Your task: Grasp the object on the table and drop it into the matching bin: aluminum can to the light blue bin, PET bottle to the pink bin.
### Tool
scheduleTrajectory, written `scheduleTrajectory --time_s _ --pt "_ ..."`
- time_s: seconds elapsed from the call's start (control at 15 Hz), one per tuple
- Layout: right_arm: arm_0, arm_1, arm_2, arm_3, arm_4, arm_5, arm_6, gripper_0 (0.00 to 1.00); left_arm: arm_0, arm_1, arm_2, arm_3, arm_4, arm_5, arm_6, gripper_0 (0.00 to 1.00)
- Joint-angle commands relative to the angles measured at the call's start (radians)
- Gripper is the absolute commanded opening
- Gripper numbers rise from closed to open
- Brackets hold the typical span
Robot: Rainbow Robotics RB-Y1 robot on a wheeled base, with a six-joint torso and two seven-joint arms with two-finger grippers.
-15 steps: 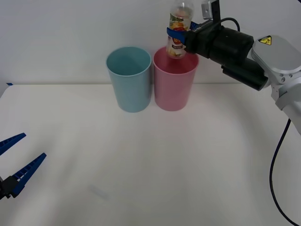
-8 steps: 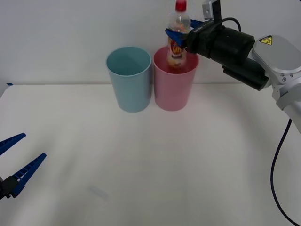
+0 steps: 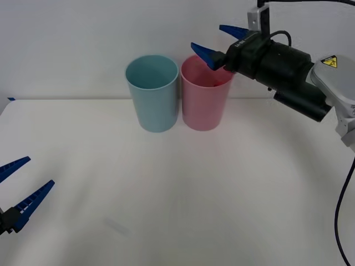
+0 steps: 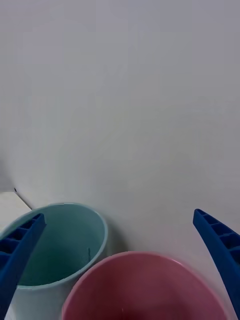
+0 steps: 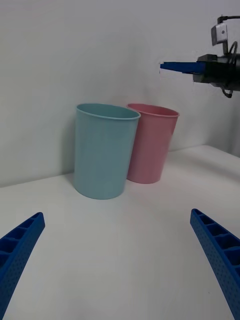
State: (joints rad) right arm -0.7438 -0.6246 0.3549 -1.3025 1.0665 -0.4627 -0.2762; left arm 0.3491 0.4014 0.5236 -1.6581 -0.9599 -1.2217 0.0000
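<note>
Right gripper [image 3: 219, 41]: held above the pink bin's far-right rim, fingers spread wide, nothing between them. In the right wrist view the two blue ribbed fingers [image 4: 219, 252] stand at either side, with both bin mouths below them.
Left gripper [image 3: 18, 187]: well above the near-left part of the table, fingers spread wide, holding nothing.
Pink bin [image 3: 205, 94]: upright at the far side of the table, just beside the light blue bin on its right; whether the two walls touch cannot be told.
Light blue bin [image 3: 152, 93]: upright; as much of its inside as shows in the front view looks bare.
PET bottle: not made out on the table or in either gripper. A darker reddish patch sits low inside the pink bin in the right wrist view; possibly the bottle, too indistinct to confirm.
Table [image 3: 183, 199]: plain white top carrying both bins.
Writing: a yellow triangular warning sticker [image 3: 328, 61] on the right arm's grey housing; symbol too small to read. No legible print on either bin.
</note>
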Motion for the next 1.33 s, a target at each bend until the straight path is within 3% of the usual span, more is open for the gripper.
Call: scheduleTrajectory --time_s 0.07,0.67,1.07,1.33 --pt "0.115 -0.044 -0.031 -0.139 -0.019 -0.025 0.000 1.00 0.000 0.000 0.000 0.000 0.000 0.000 0.000 1.00" --pt "0.503 -0.066 -0.290 -0.414 -0.020 -0.366 0.052 1.00 0.000 0.000 0.000 0.000 0.000 0.000 0.000 1.00" --pt "0.744 -0.066 -0.401 -0.478 -0.057 -0.488 0.262 1.00 0.000 0.000 0.000 0.000 0.000 0.000 0.000 1.00" --pt "0.905 -0.049 -0.472 -0.537 -0.069 -0.501 0.305 1.00 0.000 0.000 0.000 0.000 0.000 0.000 0.000 1.00"
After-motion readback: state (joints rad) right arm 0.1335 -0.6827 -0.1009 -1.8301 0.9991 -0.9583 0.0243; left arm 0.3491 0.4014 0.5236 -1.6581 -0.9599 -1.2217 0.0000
